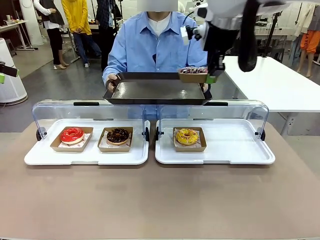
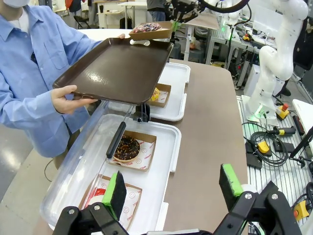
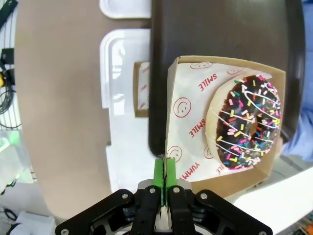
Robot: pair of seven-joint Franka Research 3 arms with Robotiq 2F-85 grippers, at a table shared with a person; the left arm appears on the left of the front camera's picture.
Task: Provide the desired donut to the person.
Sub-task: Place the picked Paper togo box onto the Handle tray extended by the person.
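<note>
Print on the paper liner (image 3: 193, 122) reads "SMILE" and "YUMM", the rest hidden, beside smiley faces. On it lies the sprinkled donut (image 3: 249, 122) in a cardboard box (image 3: 220, 181). The right arm's fingers (image 3: 158, 172) are closed on that box's rim, at the two o'clock corner of the brown tray (image 1: 155, 91) the person (image 1: 150, 47) holds. The left arm's fingers (image 2: 116, 192) stand apart, gripping nothing. On the table (image 1: 160, 200), white trays (image 1: 90, 157) hold a red donut (image 1: 72, 134), at its three o'clock a chocolate donut (image 1: 118, 135), then a yellow donut (image 1: 186, 136).
</note>
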